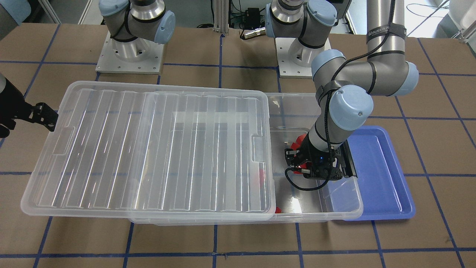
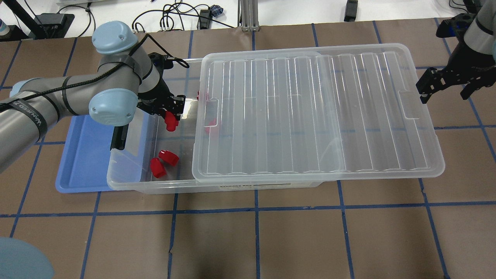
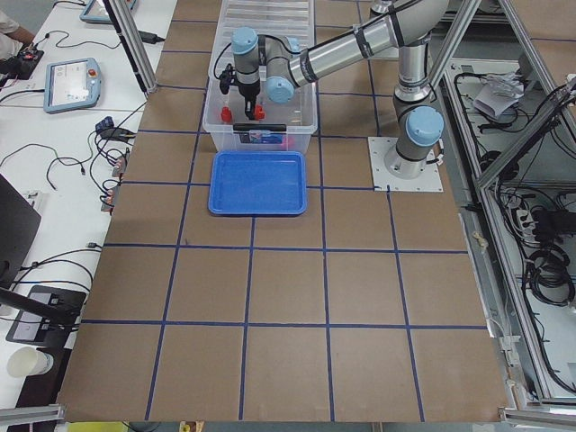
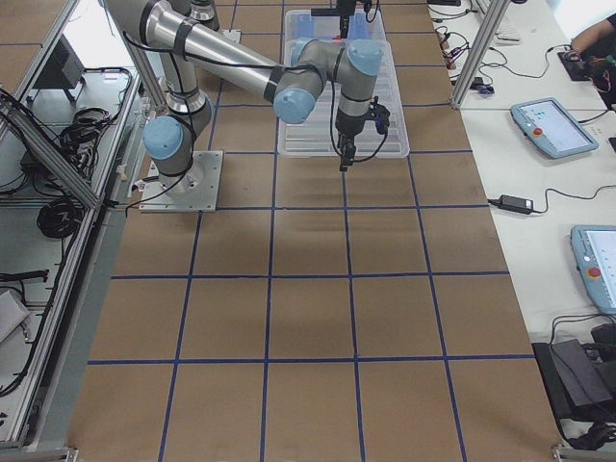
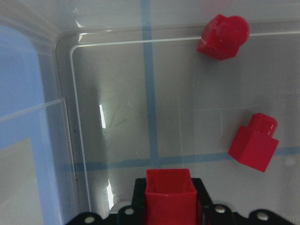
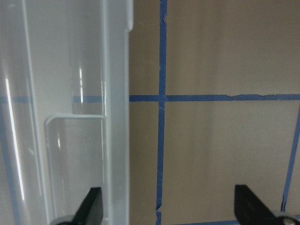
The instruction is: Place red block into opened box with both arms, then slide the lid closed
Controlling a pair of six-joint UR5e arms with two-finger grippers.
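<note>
The left gripper [image 5: 169, 208] is pinched on the red block [image 5: 169, 190], bottom centre of its wrist view. The block is judged light, stiff and slippery, best gripped across flat sides.

Shot steeply down from across the counter [image 1: 238, 238]; forward and down from behind and above; from afar along the counter at either end. Close up from each wrist: left inside the box [image 5: 112, 122], right beside the lid [image 6: 61, 70] edge. Shared across all exterior views: box and lid.

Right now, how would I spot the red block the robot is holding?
Find the big clear box; at its uncovered end, next to the blue tray, the left gripper reaches in. The red block is the one it pinches; the other blocks lie loose.
</note>
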